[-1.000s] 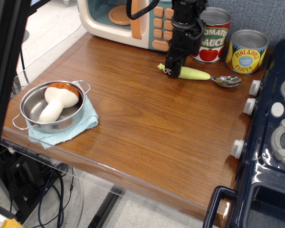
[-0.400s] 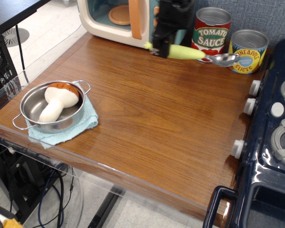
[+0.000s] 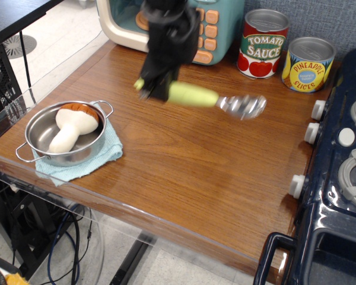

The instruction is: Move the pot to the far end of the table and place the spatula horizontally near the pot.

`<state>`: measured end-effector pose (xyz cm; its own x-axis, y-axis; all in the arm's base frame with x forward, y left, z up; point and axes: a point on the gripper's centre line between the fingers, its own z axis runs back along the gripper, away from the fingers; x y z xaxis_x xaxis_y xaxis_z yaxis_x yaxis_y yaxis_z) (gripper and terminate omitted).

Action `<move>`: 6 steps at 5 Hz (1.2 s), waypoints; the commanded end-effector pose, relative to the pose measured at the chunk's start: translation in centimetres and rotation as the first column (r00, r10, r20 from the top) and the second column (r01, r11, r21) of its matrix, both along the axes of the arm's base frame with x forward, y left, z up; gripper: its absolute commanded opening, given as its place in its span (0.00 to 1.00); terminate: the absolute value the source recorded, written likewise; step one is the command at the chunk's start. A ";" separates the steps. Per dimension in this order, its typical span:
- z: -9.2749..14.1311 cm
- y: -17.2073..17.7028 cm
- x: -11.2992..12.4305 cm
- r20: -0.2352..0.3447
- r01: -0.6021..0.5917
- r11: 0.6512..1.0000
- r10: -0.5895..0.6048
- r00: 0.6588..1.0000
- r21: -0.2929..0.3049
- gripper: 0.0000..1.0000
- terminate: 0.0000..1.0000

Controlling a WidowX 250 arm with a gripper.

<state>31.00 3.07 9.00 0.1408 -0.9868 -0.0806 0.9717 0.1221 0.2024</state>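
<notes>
The steel pot (image 3: 41, 127) sits on a light blue cloth (image 3: 101, 155) at the table's (image 3: 196, 160) near left corner, with a toy mushroom (image 3: 71, 126) lying in it. My black gripper (image 3: 156, 90) is shut on the handle end of the spatula (image 3: 196, 95) and holds it in the air above the middle of the table, roughly horizontal. The spatula's metal bowl (image 3: 243, 107) points right and is motion-blurred. The gripper is to the right of and above the pot.
A toy microwave (image 3: 124, 27) stands at the back. A tomato sauce can (image 3: 262, 44) and a pineapple slices can (image 3: 307, 64) stand at the back right. A dark blue toy stove (image 3: 338, 178) lines the right edge.
My gripper took hold of the spatula near the cans, lifted it off the table, and carried it left and toward the front. The pot has not moved.
</notes>
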 end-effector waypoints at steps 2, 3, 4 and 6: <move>-4.6 -1.3 -6.6 -0.022 0.086 0.995 -0.085 0.996 0.057 0.00 0.00; -6.4 -1.8 -7.0 -0.041 0.126 0.989 -0.124 0.991 0.072 0.00 0.00; -7.0 -2.0 -7.2 -0.069 0.144 0.986 -0.138 0.988 0.087 0.00 0.00; -5.5 -2.2 -6.8 -0.061 0.152 0.985 -0.147 0.987 0.080 1.00 0.00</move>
